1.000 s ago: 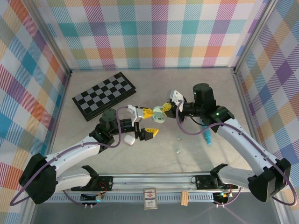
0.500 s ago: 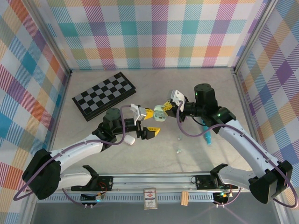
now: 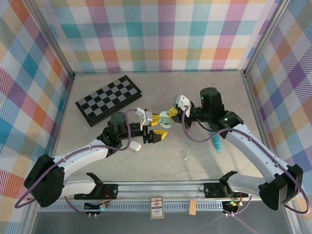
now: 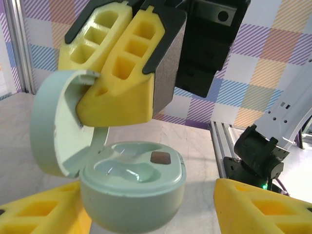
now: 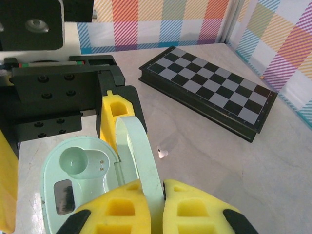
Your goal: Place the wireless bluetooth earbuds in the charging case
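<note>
Opening of the charging case [image 3: 165, 118] judged as the step in hand: held up off the worktop [image 3: 146, 163] at mid-frame in the top view, hinged wide between the two arms. Right gripper [image 3: 171, 113] pressed together on the mint lid, pinching its rim between the yellow fingers [image 5: 190, 209], close at the bottom of the right wrist view. Left gripper [image 3: 162, 127] half spread around the case base [image 4: 131, 190], one finger against its side at lower left of the left wrist view, the other apart from it at lower right; no clamp on the base yet. Both wells in the base bare, no bud seated. Earbuds [image 3: 185, 144] on the worktop to the lower right of the case, two tiny specks well apart from either gripper and near the teal pen [image 3: 216, 143]; colour too small to tell. Chessboard [image 3: 109, 100] at upper left, out of the way. Next, as a judgement: squaring the left fingers on the base for a firm hold, then letting go of the lid and reaching down for a bud with a fine, careful pinch
</note>
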